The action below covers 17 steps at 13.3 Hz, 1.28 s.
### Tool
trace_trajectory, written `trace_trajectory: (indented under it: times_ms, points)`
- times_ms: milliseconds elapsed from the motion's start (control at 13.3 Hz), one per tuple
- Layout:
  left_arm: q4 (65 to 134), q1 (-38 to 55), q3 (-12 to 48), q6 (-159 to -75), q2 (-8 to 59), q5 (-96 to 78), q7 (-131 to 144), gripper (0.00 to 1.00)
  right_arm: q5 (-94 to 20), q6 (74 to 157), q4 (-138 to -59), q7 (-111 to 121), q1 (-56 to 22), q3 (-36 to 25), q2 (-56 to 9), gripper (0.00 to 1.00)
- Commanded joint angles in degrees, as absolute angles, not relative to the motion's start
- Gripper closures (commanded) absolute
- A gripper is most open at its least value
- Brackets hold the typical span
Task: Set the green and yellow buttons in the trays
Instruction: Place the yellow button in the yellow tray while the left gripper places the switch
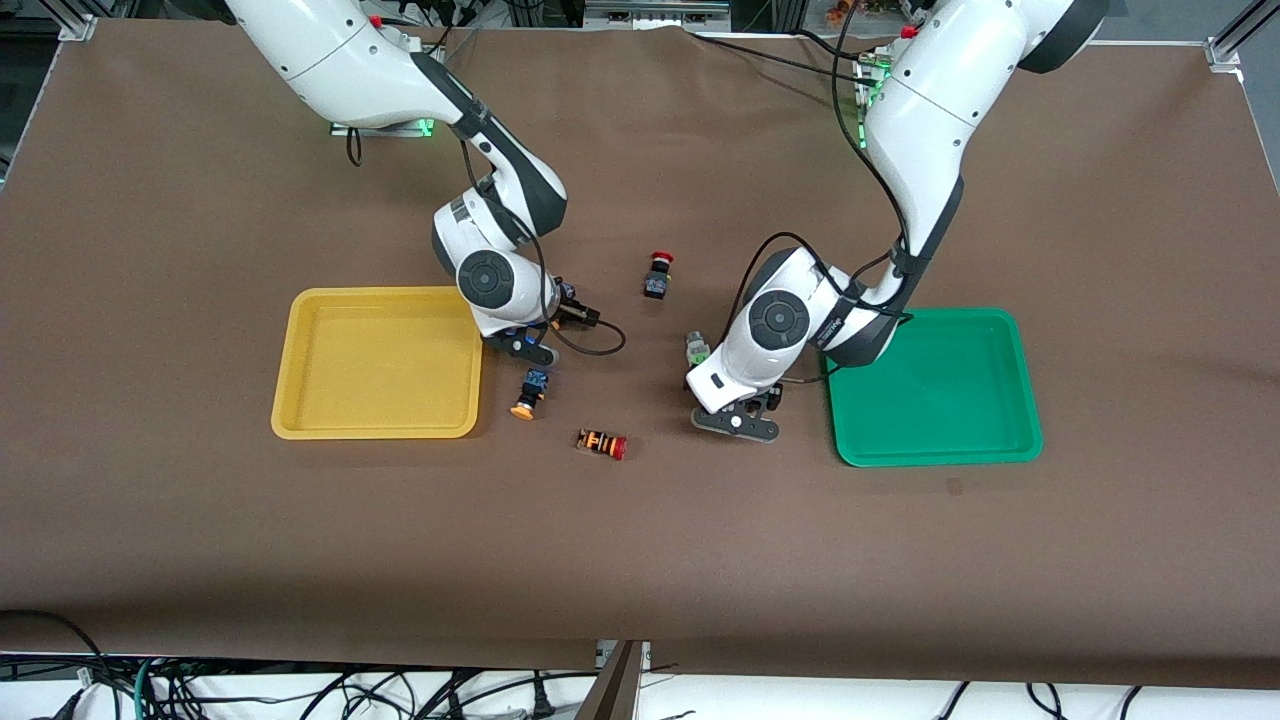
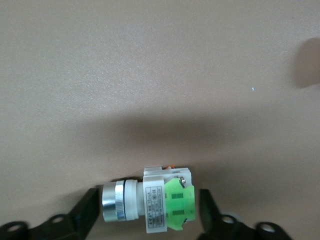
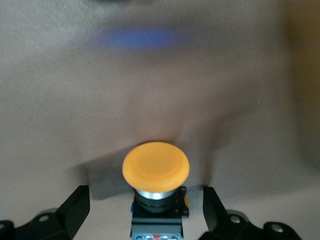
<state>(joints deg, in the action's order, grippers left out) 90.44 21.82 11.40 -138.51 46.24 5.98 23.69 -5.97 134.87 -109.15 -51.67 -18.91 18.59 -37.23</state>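
In the left wrist view a pale grey button with a green face [image 2: 167,205] lies on its side between my left gripper's [image 2: 148,200] open fingers. In the front view my left gripper [image 1: 735,420] is low over the table beside the green tray [image 1: 1025,400], and a grey-and-green button [image 1: 697,350] shows beside its hand. In the right wrist view a black button with a yellow-orange cap [image 3: 156,167] sits between my right gripper's [image 3: 146,197] open fingers. In the front view my right gripper [image 1: 525,345] is by the yellow tray [image 1: 300,400], just above that button [image 1: 528,392]. Both trays hold nothing.
A black button with a red cap [image 1: 657,275] stands between the two arms, farther from the front camera. An orange-striped button with a red cap [image 1: 602,443] lies nearer to the front camera, between the trays. Brown table cover lies all round.
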Motion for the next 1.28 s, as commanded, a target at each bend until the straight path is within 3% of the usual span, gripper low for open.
trace_trajectory:
  times_ms: [0, 75, 151, 226, 452, 602, 753, 828, 903, 978, 1129, 1204]
  points:
    - [91.14, 21.89, 10.99, -138.35, 44.48, 7.47, 25.14, 0.81, -5.36, 135.53, -112.14, -52.65, -18.72, 19.16, -35.42, 0.23]
    - [90.97, 21.36, 11.07, -135.29, 42.3, 7.47, 24.96, 0.82, -5.1, 135.35, -112.15, -52.56, -18.72, 19.25, -35.33, 0.62]
    - [90.44, 20.92, 10.81, -129.78, 39.93, 7.47, 24.53, 0.81, -5.1, 135.26, -112.06, -52.56, -18.72, 19.25, -35.33, 0.95]
    - [90.35, 19.79, 10.72, -124.85, 37.21, 7.56, 23.74, 0.81, -5.1, 135.18, -111.89, -52.47, -18.63, 19.25, -34.9, 1.0]
    - [90.53, 13.21, 10.64, -113.76, 33.23, 7.56, 12.09, 0.81, -4.75, 126.78, -109.52, -44.61, -15.14, 18.72, -30.86, 1.0]
    - [91.23, 6.54, 10.9, -113.29, 33.74, 7.56, 1.72, 0.77, -4.66, 120.08, -108.02, -32.15, -13.01, 12.7, -29.19, 1.0]
    - [92.28, 4.58, 10.81, -113.82, 35.15, 7.56, -1.31, 0.7, -4.66, 118.57, -108.02, -19.05, -12.92, 4.87, -28.92, 1.0]
    - [92.63, 3.96, 10.81, -113.91, 35.68, 7.56, -1.32, 0.56, -4.66, 118.56, -108.28, -14.11, -12.92, 2.05, -29.18, 1.0]
    - [92.64, 3.52, 10.72, -113.99, 36.38, 7.56, -1.41, 0.5, -4.66, 118.74, -108.54, -10.06, -12.83, -0.5, -29.7, 1.0]
    - [92.55, 2.3, 10.81, -113.99, 36.47, 7.56, -1.41, 0.01, -4.66, 118.91, -108.63, -6.19, -12.83, -2.7, -30.23, 1.0]
    - [92.2, 2.63, 11.34, -113.21, 35.6, 7.03, -1.06, 0.0, -4.75, 119.18, -108.63, -0.12, -12.66, -6.05, -31.11, 1.0]
    - [92.02, 2.9, 11.95, -112.77, 34.73, 6.94, -0.71, 0.0, -4.83, 119.27, -108.55, 1.57, -12.57, -7.46, -31.64, 0.83]
